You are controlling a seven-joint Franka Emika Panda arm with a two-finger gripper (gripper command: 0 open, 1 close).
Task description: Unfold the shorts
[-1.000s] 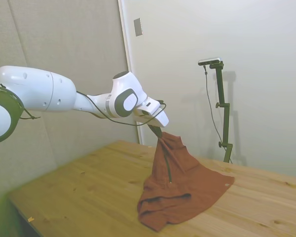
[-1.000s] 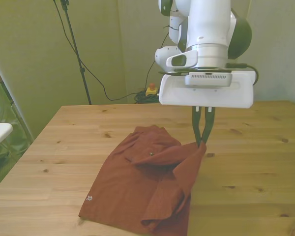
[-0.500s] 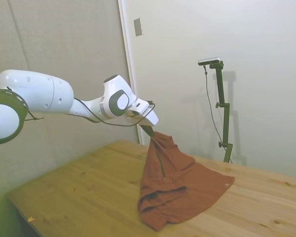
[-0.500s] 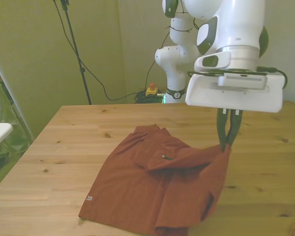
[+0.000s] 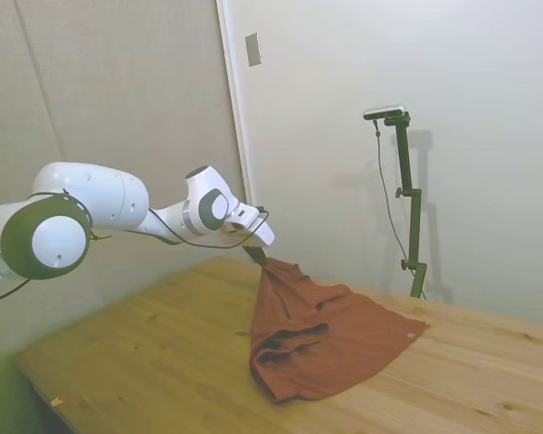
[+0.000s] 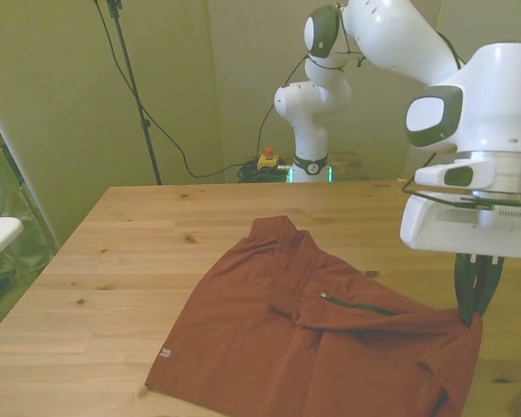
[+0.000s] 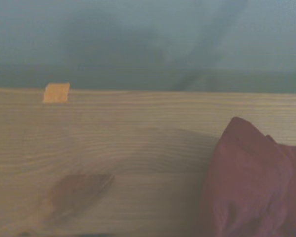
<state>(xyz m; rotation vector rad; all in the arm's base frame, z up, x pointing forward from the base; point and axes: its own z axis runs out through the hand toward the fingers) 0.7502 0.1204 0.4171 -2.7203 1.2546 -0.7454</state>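
Side view: the gripper (image 5: 256, 259), its fingers pinched on one edge of the shorts (image 5: 330, 334), holds that edge up at the cloth's 11 o'clock; the remainder lies spread on the table (image 5: 163, 362). Front view: the gripper (image 6: 475, 314) clamps the shorts (image 6: 269, 347) at their 3 o'clock edge; a dark zipper (image 6: 358, 305) runs across the middle and a pale tag (image 6: 166, 354) sits at 8 o'clock. Wrist view: a red fold (image 7: 251, 182) lies on wood, with a small orange patch (image 7: 56, 92) toward 10 o'clock of it.

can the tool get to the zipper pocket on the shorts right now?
Probably not directly: the tool is shut on a lifted edge of the shorts. The zipper pocket lies face up with nothing over it, but the tool would have to let go first.
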